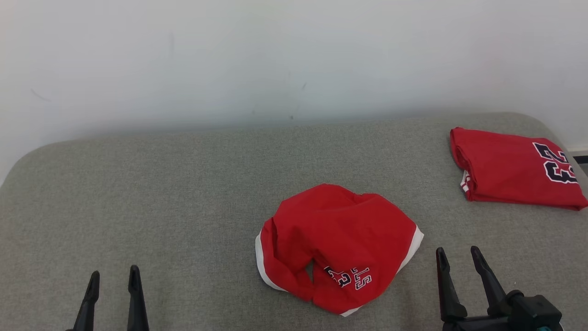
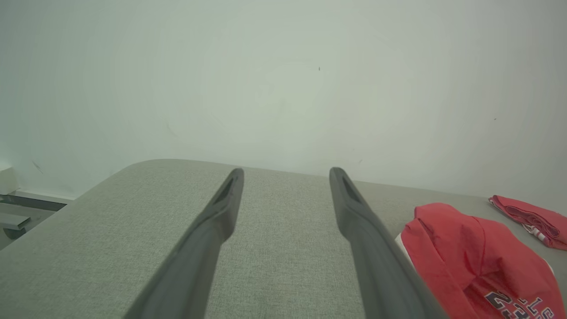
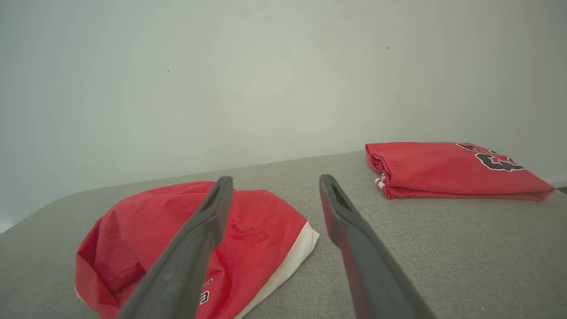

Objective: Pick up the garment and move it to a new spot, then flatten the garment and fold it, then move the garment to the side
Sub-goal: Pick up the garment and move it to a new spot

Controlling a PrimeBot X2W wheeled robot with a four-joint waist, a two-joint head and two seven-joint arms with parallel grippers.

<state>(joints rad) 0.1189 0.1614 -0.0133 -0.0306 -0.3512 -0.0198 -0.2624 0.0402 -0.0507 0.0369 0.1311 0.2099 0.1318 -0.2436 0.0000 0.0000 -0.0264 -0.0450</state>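
The left gripper (image 1: 115,271) sits at the lower left of the head view, its two dark fingers (image 2: 221,212) spread wide and empty. The right gripper (image 1: 458,249) sits at the lower right, reaching further up, fingers likewise parted and gripping nothing.

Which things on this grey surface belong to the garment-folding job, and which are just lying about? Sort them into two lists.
Belong to the job:
- crumpled red garment, in the middle, not held
- left gripper, open
- right gripper, open, just beside the heap

Just lying about:
- folded red garment, at the far right, apart from both grippers
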